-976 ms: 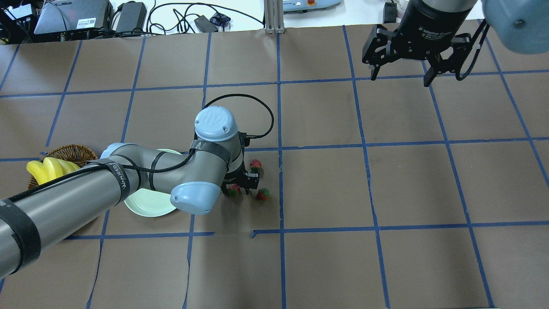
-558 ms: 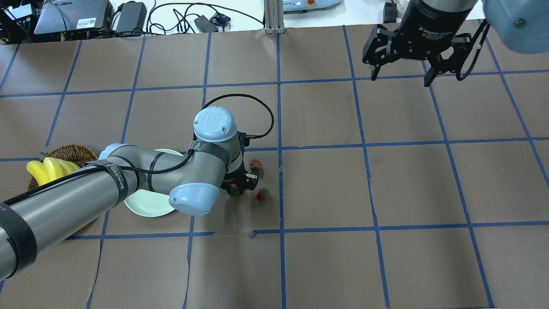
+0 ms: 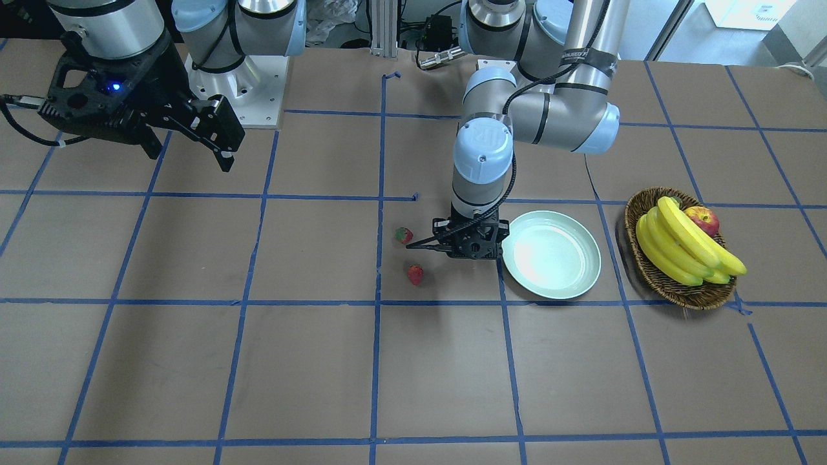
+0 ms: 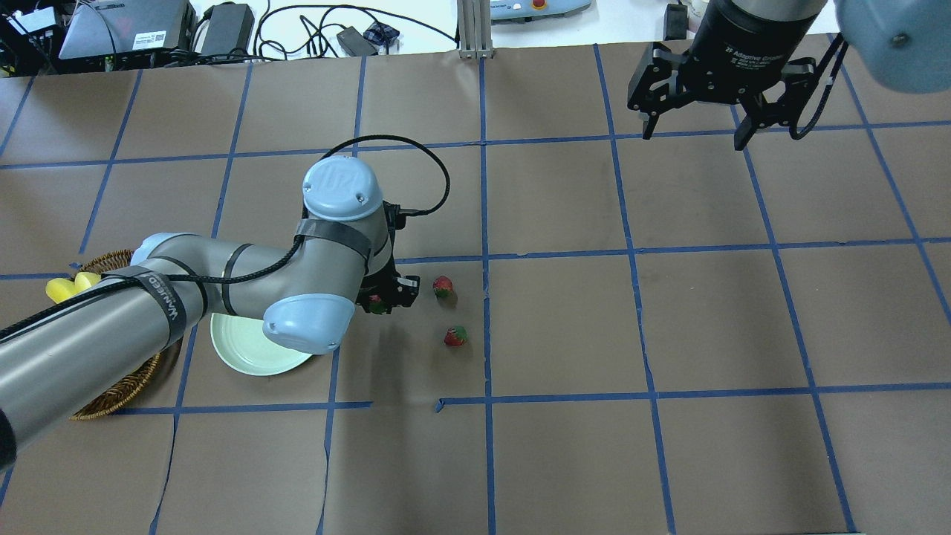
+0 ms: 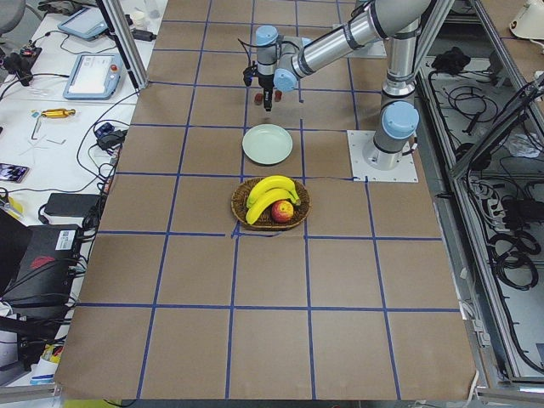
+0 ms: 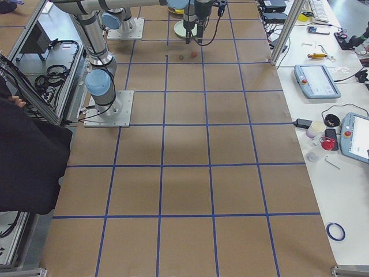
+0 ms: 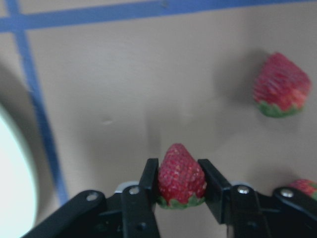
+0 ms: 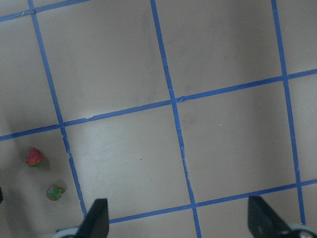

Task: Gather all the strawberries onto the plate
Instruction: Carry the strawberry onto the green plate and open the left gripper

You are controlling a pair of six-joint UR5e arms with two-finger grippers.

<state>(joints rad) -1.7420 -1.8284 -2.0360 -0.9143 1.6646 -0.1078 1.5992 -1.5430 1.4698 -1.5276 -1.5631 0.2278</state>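
My left gripper [image 4: 383, 297] is shut on one strawberry [image 7: 181, 184], gripped by its sides between both fingers and held above the paper. In the front-facing view the gripper [image 3: 475, 248] hangs just beside the rim of the pale mint plate [image 3: 585, 284]. The plate is partly hidden under my left arm in the overhead view [image 4: 249, 358]. Two more strawberries lie on the table [image 4: 443, 286] [image 4: 455, 336], to the right of the gripper. My right gripper [image 4: 695, 137] is open and empty, high at the far right.
A brown wicker basket [image 3: 652, 274] holding bananas [image 3: 678, 242] and a red-yellow apple [image 3: 703, 218] stands beyond the plate, away from the strawberries. Brown paper with blue tape lines covers the table. Cables and devices lie past the far edge.
My left gripper has risen with one strawberry in it and moved left, toward the plate. The other two strawberries and the right arm have not moved.
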